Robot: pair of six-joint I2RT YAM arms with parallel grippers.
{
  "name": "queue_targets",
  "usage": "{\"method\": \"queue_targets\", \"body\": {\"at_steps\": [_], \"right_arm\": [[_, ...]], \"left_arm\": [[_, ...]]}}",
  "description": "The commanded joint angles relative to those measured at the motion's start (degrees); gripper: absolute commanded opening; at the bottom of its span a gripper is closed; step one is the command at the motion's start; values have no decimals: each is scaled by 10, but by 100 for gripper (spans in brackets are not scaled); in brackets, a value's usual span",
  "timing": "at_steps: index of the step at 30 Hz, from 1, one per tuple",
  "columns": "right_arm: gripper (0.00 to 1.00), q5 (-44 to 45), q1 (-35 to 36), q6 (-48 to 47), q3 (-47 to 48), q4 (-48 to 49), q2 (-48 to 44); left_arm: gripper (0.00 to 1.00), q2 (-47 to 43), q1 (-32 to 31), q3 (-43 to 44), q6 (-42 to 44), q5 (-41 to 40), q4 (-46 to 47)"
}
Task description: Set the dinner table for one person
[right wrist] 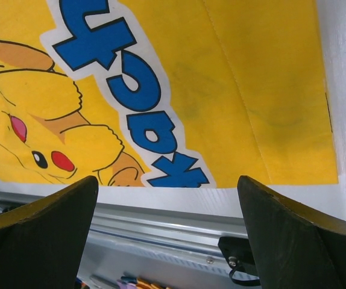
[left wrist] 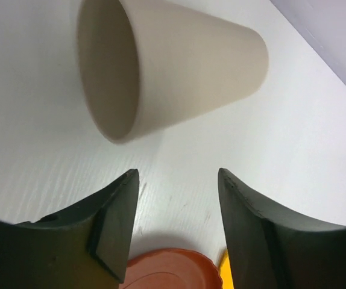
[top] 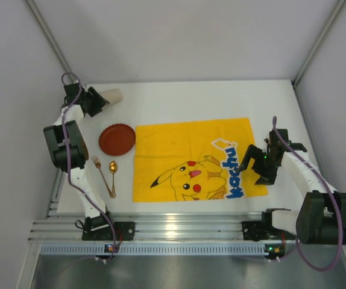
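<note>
A beige cup (top: 114, 95) lies on its side at the far left of the white dinner table (top: 221, 99). My left gripper (top: 99, 100) is just left of it. In the left wrist view the cup (left wrist: 173, 66) lies beyond the fingertips, its mouth turned left. There my left gripper (left wrist: 178, 174) is open, with bare tabletop and part of the red plate showing between the fingers. A red plate (top: 117, 139) sits beside the yellow Pikachu cloth (top: 191, 158). A fork (top: 100, 171) and a gold spoon (top: 113, 177) lie near the front left. My right gripper (top: 261, 166) hovers open over the cloth's right edge.
The right wrist view shows my right gripper (right wrist: 168, 180) wide apart above the cloth's near right corner (right wrist: 269, 120) and the aluminium rail (right wrist: 161, 217). The red plate's rim (left wrist: 173, 268) shows low in the left wrist view. Grey walls close in the table's far side.
</note>
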Motion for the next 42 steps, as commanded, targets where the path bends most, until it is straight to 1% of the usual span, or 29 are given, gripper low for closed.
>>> {"method": "queue_targets", "body": {"at_steps": [1, 2, 3, 6, 9, 11, 13, 14, 16, 17, 18, 21, 22, 25, 26, 30, 33, 37, 38, 42], "right_arm": [[100, 10, 8, -6, 32, -3, 0], [100, 10, 9, -6, 30, -2, 1], [100, 11, 8, -4, 28, 3, 3], [100, 10, 8, -3, 23, 12, 9], [100, 8, 8, -2, 20, 17, 19], [100, 7, 8, -3, 20, 16, 21], [100, 10, 9, -6, 21, 11, 18], [100, 13, 8, -8, 21, 8, 17], [100, 17, 8, -11, 21, 1, 14], [100, 19, 8, -12, 20, -1, 14], [100, 20, 8, -12, 20, -3, 14], [100, 21, 8, -10, 15, -6, 15], [100, 21, 22, -10, 13, -6, 14], [100, 22, 32, -2, -2, -7, 10], [100, 22, 32, 0, -7, -7, 8], [100, 19, 40, 11, -23, -5, -7], [100, 22, 47, 21, -31, -6, -13], [100, 29, 66, 28, -33, -7, -15], [100, 31, 67, 28, -32, -9, -11], [100, 37, 69, 27, -24, -9, 4]], "left_arm": [[62, -53, 1, -4, 4, 44, 12], [64, -68, 3, -42, 9, 45, 21], [68, -97, 3, -63, 17, 41, 26], [70, -136, 15, -123, 24, 24, 58], [71, -139, 35, -126, 28, -3, 66], [71, -135, 48, -118, 25, -44, 77], [72, -128, 51, -117, 23, -72, 119], [72, -121, 51, -109, 21, -95, 129], [72, -86, 52, -90, 7, -100, 148], [72, -73, 53, -68, 1, -90, 150], [72, -49, 52, -60, -12, -84, 166], [72, -16, 53, -45, -44, -68, 214], [72, -7, 53, -40, -53, -62, 241], [72, 41, 51, 6, -91, -26, 259], [72, 52, 52, 28, -100, -22, 273], [72, 99, 52, 56, -150, -16, 325], [72, 133, 51, 92, -173, -17, 342], [72, 186, 50, 176, -195, 4, 337], [72, 201, 51, 186, -207, 7, 337], [71, 217, 44, 203, -238, 22, 362]]}}
